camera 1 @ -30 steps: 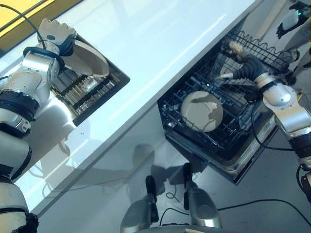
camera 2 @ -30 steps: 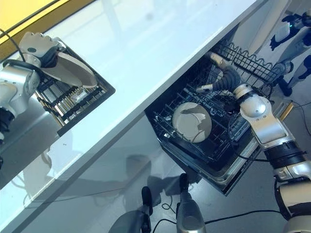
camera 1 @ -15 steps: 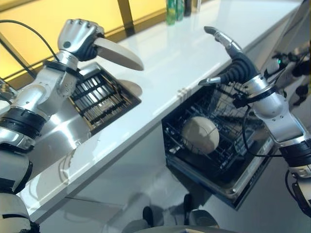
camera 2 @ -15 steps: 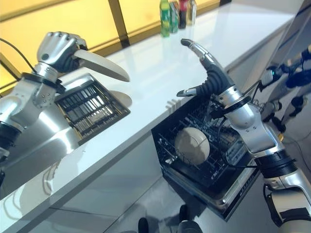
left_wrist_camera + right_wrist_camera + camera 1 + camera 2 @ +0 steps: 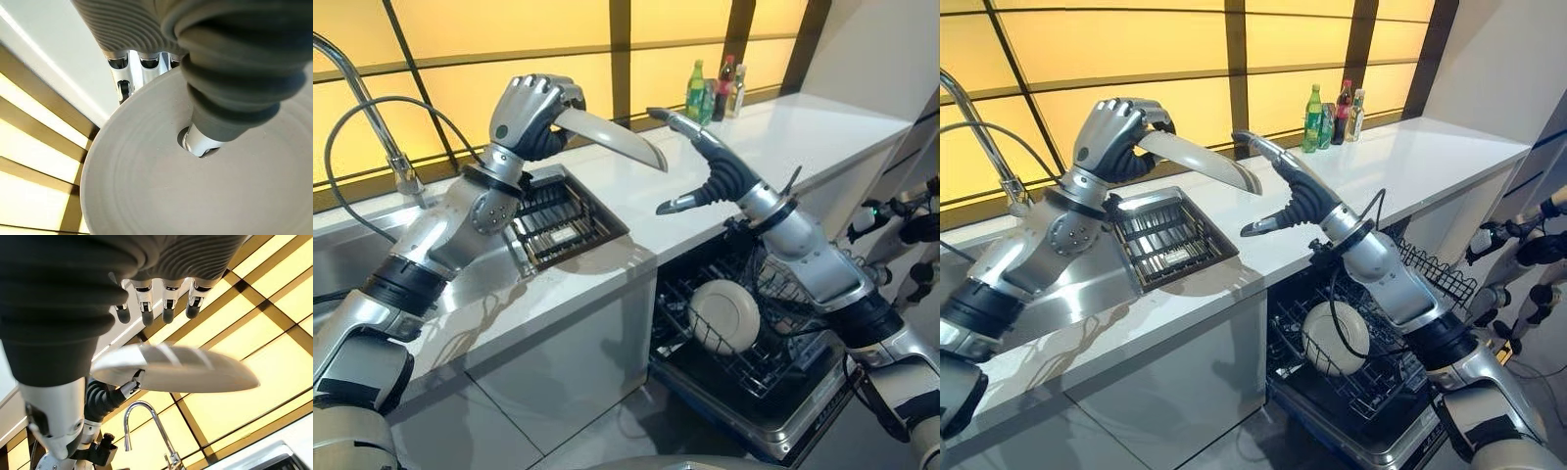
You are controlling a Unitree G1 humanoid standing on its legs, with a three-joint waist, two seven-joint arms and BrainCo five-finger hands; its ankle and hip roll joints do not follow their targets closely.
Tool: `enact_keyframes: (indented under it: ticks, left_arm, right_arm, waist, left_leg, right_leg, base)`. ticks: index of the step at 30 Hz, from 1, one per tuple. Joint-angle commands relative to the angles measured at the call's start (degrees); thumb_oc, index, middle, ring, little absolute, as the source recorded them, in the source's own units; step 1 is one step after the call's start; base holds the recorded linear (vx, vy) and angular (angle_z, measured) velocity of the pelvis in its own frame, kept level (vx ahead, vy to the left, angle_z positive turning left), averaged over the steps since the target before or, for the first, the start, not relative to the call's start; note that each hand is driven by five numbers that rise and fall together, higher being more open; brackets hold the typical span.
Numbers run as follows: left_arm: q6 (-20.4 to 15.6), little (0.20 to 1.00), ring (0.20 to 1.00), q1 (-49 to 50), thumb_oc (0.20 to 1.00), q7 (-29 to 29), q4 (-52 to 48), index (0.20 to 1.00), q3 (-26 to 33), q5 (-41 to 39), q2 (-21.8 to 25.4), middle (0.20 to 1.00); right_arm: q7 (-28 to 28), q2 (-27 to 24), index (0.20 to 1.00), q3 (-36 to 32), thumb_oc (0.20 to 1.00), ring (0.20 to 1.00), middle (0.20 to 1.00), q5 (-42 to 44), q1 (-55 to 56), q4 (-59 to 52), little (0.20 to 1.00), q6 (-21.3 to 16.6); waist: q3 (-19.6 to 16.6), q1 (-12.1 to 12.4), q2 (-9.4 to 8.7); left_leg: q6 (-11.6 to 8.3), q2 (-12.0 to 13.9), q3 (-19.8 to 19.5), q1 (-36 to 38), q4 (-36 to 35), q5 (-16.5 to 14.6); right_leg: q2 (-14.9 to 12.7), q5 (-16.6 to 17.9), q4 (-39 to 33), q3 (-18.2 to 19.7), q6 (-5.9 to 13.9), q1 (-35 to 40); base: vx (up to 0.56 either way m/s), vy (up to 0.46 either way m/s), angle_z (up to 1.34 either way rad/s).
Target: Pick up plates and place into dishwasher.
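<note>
The left hand (image 5: 530, 116) grips a plate (image 5: 612, 138) above the counter (image 5: 1410, 157) while the right hand (image 5: 703, 166) waits beside it, fingers straight and empty; it should clamp the rim firmly before the left lets go.

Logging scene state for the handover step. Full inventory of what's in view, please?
Plate: 1, grey-white, held in the air above the counter, between the two hands.
Plate in rack: 1, white, in the open dishwasher rack.
Dishwasher rack: 1, black wire, pulled out below the counter.
Sink rack: 1, dark, set in the sink.
Faucet: 1, chrome, by the sink.
Bottles: 4, two green, one red, one pale, at the counter's back edge.
Counter: 1, white.
Left hand: curled round the plate's rim.
Right hand: open, reaching for the plate.
</note>
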Motion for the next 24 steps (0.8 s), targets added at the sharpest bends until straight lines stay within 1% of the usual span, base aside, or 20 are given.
enact_keyframes:
  ticks: [1,3,7,9,10,11,12,14,18,21,22,24]
  left_arm:
    - [-0.5,0.2,0.2,-1.4,0.2,-0.4,-2.2,0.2,3.4,-5.7,-2.3,0.2]
    - [-0.2,0.2,0.2,-0.6,0.2,-1.3,-3.6,0.2,3.1,-6.5,-4.4,0.2]
    - [-0.1,0.2,0.2,1.1,0.2,-2.6,-5.0,0.2,3.0,-8.6,-7.5,0.2]
    - [-0.5,0.2,0.2,2.1,0.2,-3.2,-5.4,0.2,2.8,-9.4,-8.8,0.2]
    - [-0.7,0.2,0.2,2.5,0.2,-3.3,-5.5,0.2,2.7,-9.8,-9.3,0.2]
    - [-0.9,0.2,0.2,2.8,0.2,-3.5,-5.6,0.2,2.7,-10.1,-9.7,0.2]
    - [-1.3,0.2,0.2,3.6,0.2,-4.3,-5.9,0.2,2.7,-10.8,-10.5,0.2]
    - [-1.7,0.2,0.2,4.9,0.2,-4.9,-6.5,0.2,2.6,-10.2,-11.4,0.2]
    - [-2.1,0.2,0.2,6.6,0.2,-6.8,-7.4,0.2,2.5,-10.3,-11.8,0.2]
    - [-2.7,0.2,0.2,8.4,0.2,-7.5,-8.4,0.2,2.6,-9.9,-11.4,0.2]
    - [-3.0,0.2,0.2,8.8,0.2,-7.8,-8.6,0.2,2.7,-9.8,-11.3,0.2]
    - [-4.0,0.2,0.2,9.6,0.2,-8.1,-8.8,0.2,2.8,-9.8,-10.7,0.2]
  right_arm:
    - [-3.0,-0.4,1.0,1.1,1.0,1.0,1.0,-0.2,-8.0,1.6,1.0,0.9]
    - [-3.9,0.7,1.0,1.9,1.0,1.0,1.0,-1.4,-8.7,2.9,1.0,1.5]
    - [-4.8,2.3,1.0,2.4,1.0,1.0,1.0,-0.3,-9.7,4.5,1.0,1.9]
    - [-6.3,2.9,1.0,2.3,1.0,1.0,1.0,0.1,-9.8,5.5,1.0,1.3]
    - [-7.3,3.1,0.875,2.2,0.875,0.875,0.875,0.1,-9.8,5.8,0.875,0.9]
    - [-8.1,3.4,0.573,2.0,0.573,0.573,0.573,0.0,-9.7,6.0,0.573,0.7]
    - [-9.1,4.0,0.2,1.1,0.2,0.2,0.2,0.6,-9.6,6.3,0.2,0.2]
    - [-11.1,4.8,0.2,-0.1,0.2,0.2,0.2,-0.2,-8.9,6.6,0.2,-0.5]
    - [-13.9,4.8,0.2,-2.2,0.2,0.2,0.2,-2.0,-7.6,6.5,0.2,-1.5]
    - [-14.7,4.3,0.2,-3.5,0.2,0.2,0.2,-3.2,-5.4,5.9,0.2,-2.3]
    - [-14.6,4.1,0.2,-3.9,0.2,0.2,0.2,-3.2,-4.9,5.7,0.2,-2.2]
    - [-14.1,3.3,0.2,-4.6,0.2,0.2,0.2,-3.5,-3.5,5.6,0.2,-2.3]
  waist:
    - [2.2,1.9,1.54]
    - [2.3,2.2,1.38]
    - [2.2,2.8,0.99]
    - [2.2,3.1,0.86]
    - [2.3,3.1,0.82]
    - [2.3,3.2,0.8]
    - [2.4,3.3,0.77]
    - [2.5,3.4,0.71]
    - [2.7,3.3,0.74]
    - [2.8,3.0,0.7]
    - [2.9,2.9,0.61]
    - [2.9,2.6,0.52]
  left_leg:
    - [1.83,-4.1,0.8,0.3,1.5,-8.3]
    - [1.94,-4.1,0.4,0.5,1.5,-8.3]
    - [2.06,-4.2,-0.2,0.7,1.5,-8.4]
    - [2.15,-4.2,-0.4,0.8,1.4,-8.4]
    - [2.2,-4.2,-0.5,0.8,1.4,-8.5]
    - [2.23,-4.2,-0.6,0.8,1.4,-8.5]
    - [2.33,-4.2,-0.7,0.9,1.4,-8.5]
    - [2.46,-4.2,-0.8,0.9,1.4,-8.7]
    - [2.69,-4.3,-0.7,1.0,1.4,-8.9]
    - [2.86,-4.2,-0.3,1.2,1.4,-9.0]
    - [2.96,-4.3,-0.1,0.7,1.6,-8.6]
    - [3.03,-4.2,0.2,0.8,1.6,-8.7]
  right_leg:
    - [-0.5,-9.9,1.0,-0.9,4.88,4.1]
    - [-0.4,-9.9,1.0,-1.0,4.77,4.3]
    - [-0.4,-9.9,0.9,-1.0,4.71,4.7]
    - [-0.3,-10.0,0.9,-1.1,4.63,4.8]
    - [-0.3,-10.0,0.9,-1.1,4.6,4.8]
    - [-0.3,-10.0,0.9,-1.1,4.59,4.8]
    - [-0.3,-10.0,0.9,-1.1,4.56,4.9]
    - [-0.3,-10.0,0.9,-1.0,4.56,4.9]
    - [-0.2,-10.0,0.9,-0.6,4.63,4.9]
    - [-0.1,-9.9,0.8,-0.2,4.72,4.8]
    - [-0.2,-9.4,0.8,-0.2,4.65,4.4]
    - [-0.1,-9.3,0.8,0.2,4.64,4.3]
  base:
    - [0.02,-0.044,0.0]
    - [0.02,-0.034,0.03]
    - [0.02,-0.031,0.05]
    - [0.02,-0.031,0.04]
    - [0.02,-0.032,0.03]
    - [0.0,0.0,0.0]
    - [0.02,-0.028,0.04]
    - [0.02,-0.024,0.07]
    - [0.0,-0.008,0.02]
    - [0.0,0.0,0.0]
    - [0.0,0.0,0.0]
    - [0.01,-0.016,-0.01]
